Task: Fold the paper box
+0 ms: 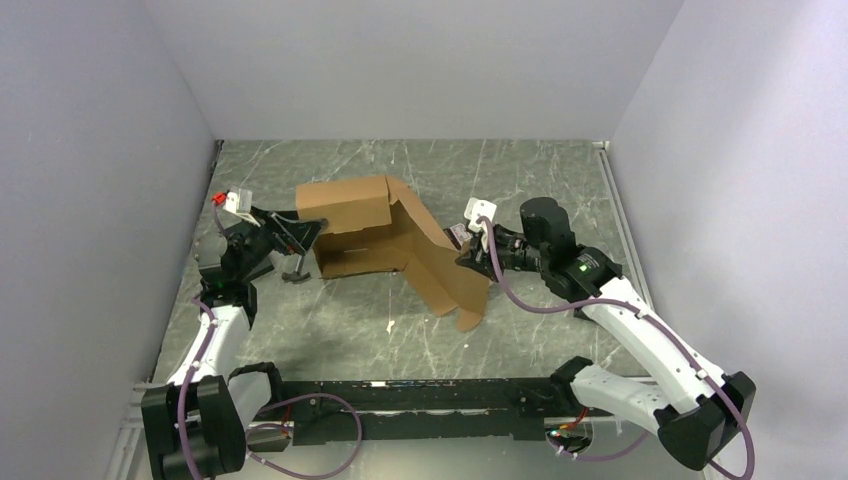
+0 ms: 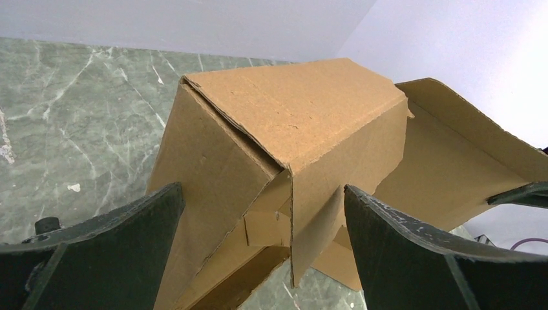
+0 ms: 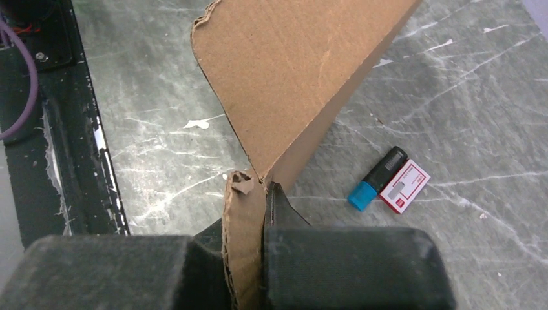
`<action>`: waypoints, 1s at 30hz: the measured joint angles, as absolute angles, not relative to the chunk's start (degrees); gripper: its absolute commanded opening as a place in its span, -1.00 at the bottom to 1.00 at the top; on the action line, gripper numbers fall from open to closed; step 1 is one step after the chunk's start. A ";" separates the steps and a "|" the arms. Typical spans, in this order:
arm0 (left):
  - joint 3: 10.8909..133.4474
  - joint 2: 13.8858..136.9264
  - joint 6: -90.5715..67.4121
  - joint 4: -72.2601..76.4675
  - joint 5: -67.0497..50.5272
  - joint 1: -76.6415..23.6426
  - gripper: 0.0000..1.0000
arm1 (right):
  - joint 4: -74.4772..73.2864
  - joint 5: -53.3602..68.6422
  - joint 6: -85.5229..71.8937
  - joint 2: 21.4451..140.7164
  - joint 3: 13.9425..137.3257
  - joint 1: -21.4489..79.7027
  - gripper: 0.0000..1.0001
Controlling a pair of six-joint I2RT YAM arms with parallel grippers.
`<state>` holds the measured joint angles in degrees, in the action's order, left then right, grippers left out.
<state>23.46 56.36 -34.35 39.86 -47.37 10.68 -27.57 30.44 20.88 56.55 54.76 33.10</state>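
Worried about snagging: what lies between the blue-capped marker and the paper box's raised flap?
Nothing; the right wrist view shows only bare table between the marker and the paper box flap.

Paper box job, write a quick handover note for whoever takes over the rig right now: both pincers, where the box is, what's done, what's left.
Box: the paper box sits mid-table and is partly formed.
Left pincer: open, facing the box's left end with a finger on each side, not gripping.
Right pincer: shut on the edge of the large loose flap, holding it tilted up.
Done: the left end's walls are up and a panel is folded over the top.
To do: probably swing the loose flap in and close the right side.
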 measured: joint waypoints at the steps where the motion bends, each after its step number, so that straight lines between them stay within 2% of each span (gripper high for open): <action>1: 23.46 56.36 -34.50 39.86 -47.46 10.68 0.99 | -27.97 30.41 21.02 56.75 55.11 33.50 -1.00; 19: 24.56 54.85 -33.52 34.52 -46.24 10.85 0.99 | -33.34 30.30 24.73 60.10 60.60 36.29 -1.00; 30: 25.58 57.91 -43.92 38.17 -51.66 17.39 0.99 | -32.91 24.56 26.85 60.99 60.88 37.01 -1.00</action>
<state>25.58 57.91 -43.92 38.17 -51.66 17.39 -32.91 24.56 26.85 60.99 60.88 37.01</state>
